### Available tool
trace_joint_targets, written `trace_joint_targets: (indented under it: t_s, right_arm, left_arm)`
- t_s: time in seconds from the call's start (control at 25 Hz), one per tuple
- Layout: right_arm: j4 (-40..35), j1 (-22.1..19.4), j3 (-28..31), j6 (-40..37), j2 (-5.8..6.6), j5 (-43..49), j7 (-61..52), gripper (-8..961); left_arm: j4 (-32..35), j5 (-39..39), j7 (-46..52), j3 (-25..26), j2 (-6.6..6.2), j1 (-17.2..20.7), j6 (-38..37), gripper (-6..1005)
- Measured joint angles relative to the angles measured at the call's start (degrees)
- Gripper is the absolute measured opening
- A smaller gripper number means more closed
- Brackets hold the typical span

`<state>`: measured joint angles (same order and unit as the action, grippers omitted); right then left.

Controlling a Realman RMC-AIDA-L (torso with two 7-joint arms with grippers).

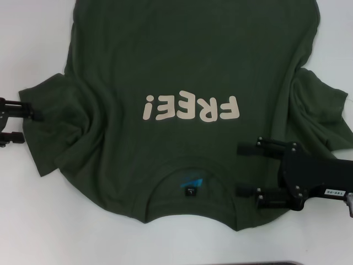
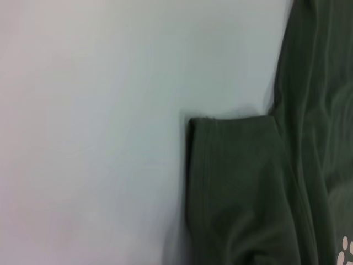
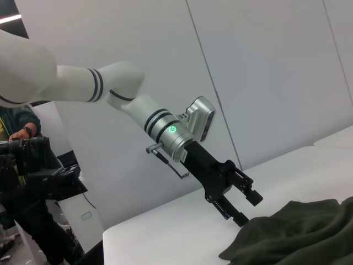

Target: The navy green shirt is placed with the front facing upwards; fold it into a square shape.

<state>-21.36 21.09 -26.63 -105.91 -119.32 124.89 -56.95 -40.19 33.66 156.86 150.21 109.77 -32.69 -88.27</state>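
We see the shirt point(image 1: 187, 72) spread mid-frame on the tabletop point(image 1: 33, 232), cream "FREE!" point(image 1: 190, 109) inverted, blue neck label point(image 1: 190, 183) below. Both end effectors spread: left point(image 1: 19, 122) at left edge, right point(image 1: 248, 168) lower right.

A white table point(image 1: 33, 232) fills the frame. Directly on it lies the dark green shirt point(image 1: 182, 61), front up, spread across the centre, collar toward the bottom edge, both sleeves rumpled outward.
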Motion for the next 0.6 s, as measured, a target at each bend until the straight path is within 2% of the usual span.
trace_joint_targets:
  t_s: [0.6]
  right_arm:
    - [0.0,0.0,0.0,-0.16,0.05,0.0,0.0,884]
  left_arm:
    - [1.02,-1.23,0.37,-0.1,0.42,-0.2,1.64,760]
